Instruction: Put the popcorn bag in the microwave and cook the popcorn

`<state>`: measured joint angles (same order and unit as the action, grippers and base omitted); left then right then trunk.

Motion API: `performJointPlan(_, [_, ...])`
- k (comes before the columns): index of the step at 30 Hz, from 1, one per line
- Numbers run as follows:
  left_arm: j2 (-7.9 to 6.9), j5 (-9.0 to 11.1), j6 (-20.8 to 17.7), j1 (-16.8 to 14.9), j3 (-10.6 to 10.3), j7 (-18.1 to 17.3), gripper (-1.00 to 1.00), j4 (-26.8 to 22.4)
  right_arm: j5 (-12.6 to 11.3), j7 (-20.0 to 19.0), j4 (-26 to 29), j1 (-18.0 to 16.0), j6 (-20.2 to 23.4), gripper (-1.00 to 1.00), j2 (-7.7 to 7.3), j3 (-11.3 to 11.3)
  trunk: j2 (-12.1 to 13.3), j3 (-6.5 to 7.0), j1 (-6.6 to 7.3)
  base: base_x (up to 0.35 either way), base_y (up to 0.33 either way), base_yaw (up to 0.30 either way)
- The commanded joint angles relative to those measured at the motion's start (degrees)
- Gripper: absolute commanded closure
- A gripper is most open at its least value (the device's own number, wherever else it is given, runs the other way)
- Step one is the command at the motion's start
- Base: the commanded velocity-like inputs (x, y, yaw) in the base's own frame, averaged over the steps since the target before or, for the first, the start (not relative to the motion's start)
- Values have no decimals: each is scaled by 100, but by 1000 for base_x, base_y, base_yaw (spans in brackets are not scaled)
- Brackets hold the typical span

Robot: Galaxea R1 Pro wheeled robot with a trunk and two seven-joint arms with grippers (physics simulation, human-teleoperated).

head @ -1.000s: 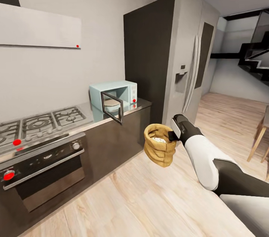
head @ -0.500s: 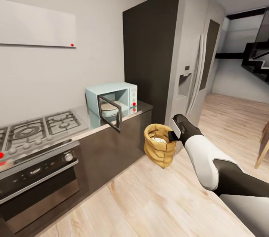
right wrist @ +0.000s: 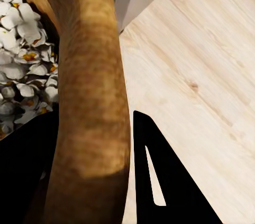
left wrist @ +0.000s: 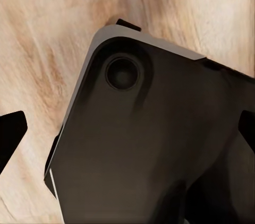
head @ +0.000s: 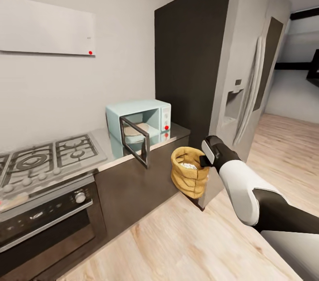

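- Popcorn bag [head: 189,178] hangs in the air over the wooden floor [head: 186,245], out in front of the desk [head: 133,150], upright, mouth up
- Popcorn [right wrist: 24,70] sits inside the bag; in my right wrist view it reads as white puffed pieces with orange flecks
- My right hand [head: 204,157] pinches the bag's rolled rim: in the right wrist view one finger is inside the mouth, the other finger [right wrist: 159,176] outside, the rim between them
- Microwave [head: 141,122] stands on the desk against the wall, door [head: 134,140] swung open toward the room, a pale round plate visible in the cavity; it is well apart from the bag
- Gas hob [head: 42,161] lies next to the microwave, oven [head: 44,216] below it
- Tall fridge [head: 230,86] stands at the desk's far end, just behind the bag
- Left wrist view: dark robot body over floor; left hand's fingertip [left wrist: 10,136] is at the frame edge, cannot tell whether it is spread or pressed together
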<state>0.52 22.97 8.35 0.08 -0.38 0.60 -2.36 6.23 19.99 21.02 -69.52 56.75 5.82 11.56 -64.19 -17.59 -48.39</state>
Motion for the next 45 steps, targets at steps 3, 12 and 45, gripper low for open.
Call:
performJointPlan(3, [1,24,17,1,-6,2,-100,-10,54,-12,8,-1,20,100,7,48,-4,-6,-2,41,-25,269])
performJointPlan(12, [1,24,26,1,-3,6,-100,-10,54,-12,8,-1,20,100,7,46,-4,-6,-2,19,-13,270])
performJointPlan(45, [-5,17,35,1,-6,1,-100,-10,91,-11,19,34,166,100,124,23,-4,-6,-2,148,-124,37])
